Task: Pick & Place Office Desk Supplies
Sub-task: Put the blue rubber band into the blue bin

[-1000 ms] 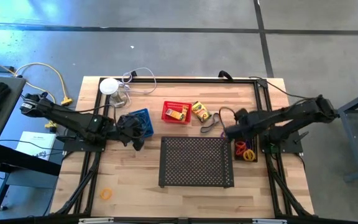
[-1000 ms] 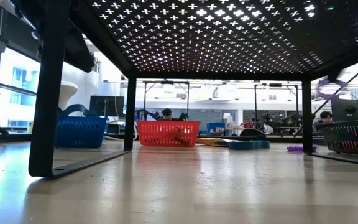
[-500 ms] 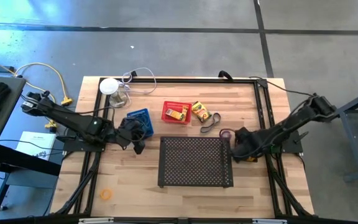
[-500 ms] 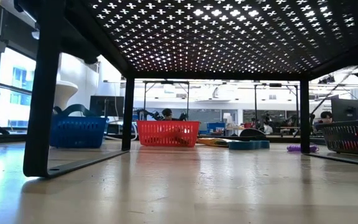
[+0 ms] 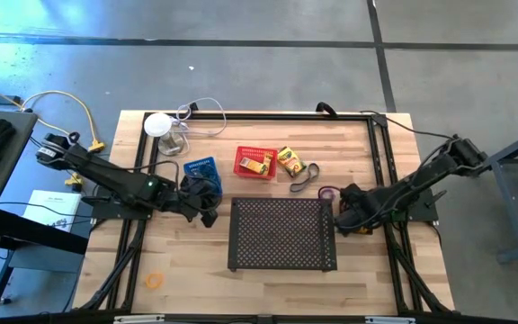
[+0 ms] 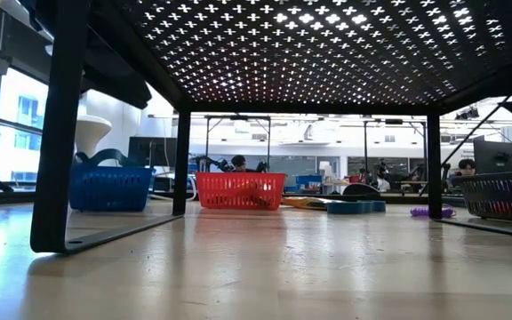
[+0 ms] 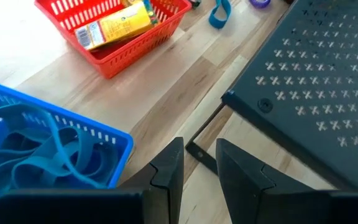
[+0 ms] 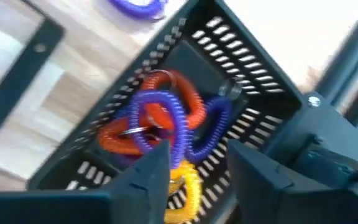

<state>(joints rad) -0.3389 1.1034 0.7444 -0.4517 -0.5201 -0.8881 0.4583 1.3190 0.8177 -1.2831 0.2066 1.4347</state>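
Coiled bands [image 8: 160, 118] in orange, purple and yellow lie heaped in the black basket [image 8: 241, 74] at the counter's right edge, directly under the right gripper [image 8: 194, 165], whose fingers stand apart over the pile and hold nothing. I judge the risk here to be snagging: if the fingers dip or close carelessly they could hook a coil and drag it back out, or nudge the light basket toward the edge. The left gripper [image 7: 197, 165], fingers slightly parted and empty, hovers beside the blue basket [image 5: 200, 169] near the black tray's [image 5: 284, 234] corner, which it could clip. Counted: three baskets, blue, red [image 5: 255, 163] and black; three crayon boxes, two in the red basket [image 7: 114, 25] and one loose [image 5: 290, 160]; one orange band [image 5: 154, 281] stranded near the counter's [image 5: 196, 261] front, one purple band [image 5: 327, 193] beside the tray.
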